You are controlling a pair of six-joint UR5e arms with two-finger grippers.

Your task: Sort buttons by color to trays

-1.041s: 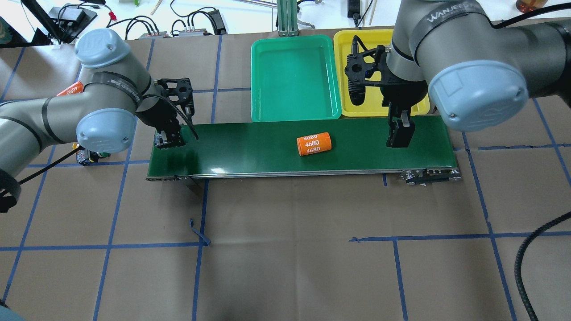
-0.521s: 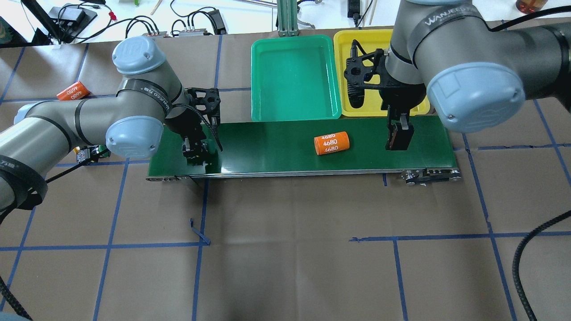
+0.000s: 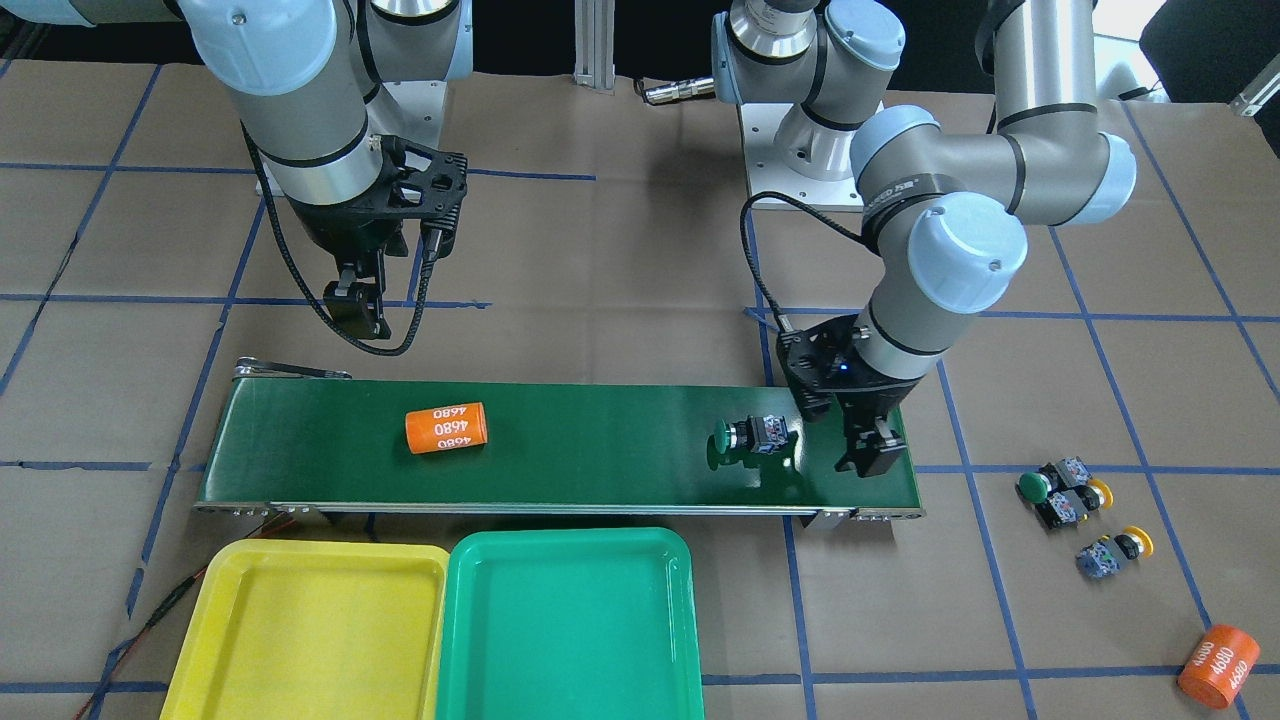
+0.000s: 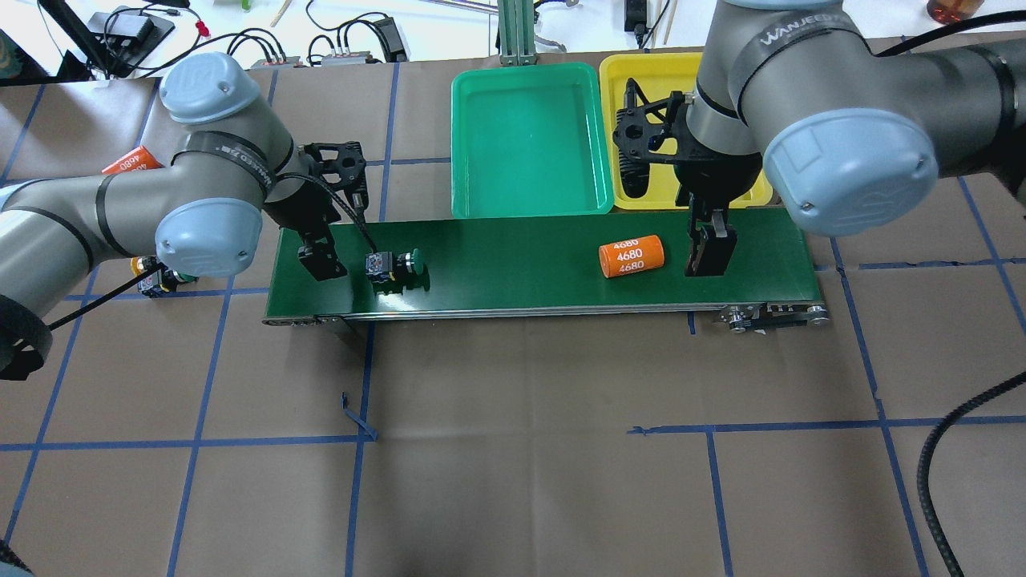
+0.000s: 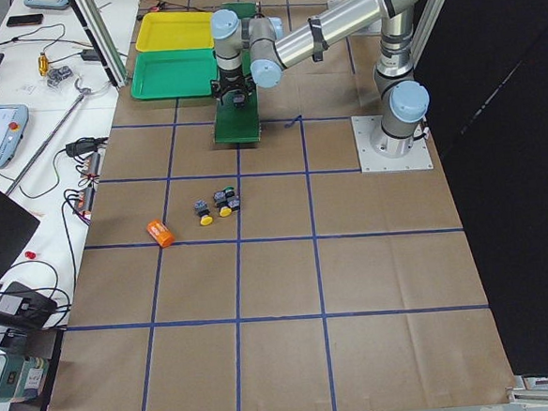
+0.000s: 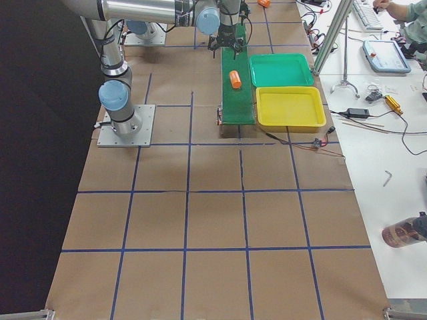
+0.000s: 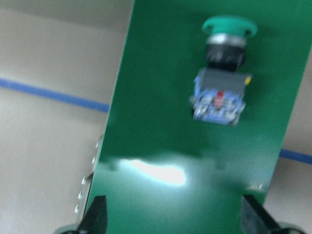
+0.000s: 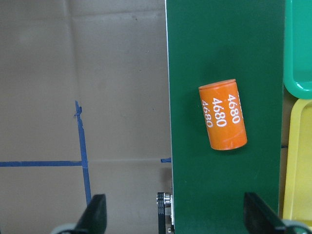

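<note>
A green-capped button (image 4: 393,265) lies on its side on the dark-green conveyor belt (image 4: 513,276), near the belt's left end. It also shows in the front view (image 3: 745,438) and the left wrist view (image 7: 222,73). My left gripper (image 4: 321,261) is open and empty, just left of it and not touching. My right gripper (image 4: 707,253) is open and empty over the belt's right end. The green tray (image 4: 481,144) and yellow tray (image 4: 613,80) stand behind the belt; both look empty. One green (image 3: 1035,487) and two yellow buttons (image 3: 1135,542) lie on the table.
An orange "4680" cylinder (image 4: 632,256) lies on the belt just left of my right gripper, also in the right wrist view (image 8: 223,114). A second orange cylinder (image 3: 1217,665) lies on the table beyond the loose buttons.
My left gripper has let go of the green button on the belt and drawn back to the left. The orange cylinder has travelled right along the belt. The right gripper barely moved.
</note>
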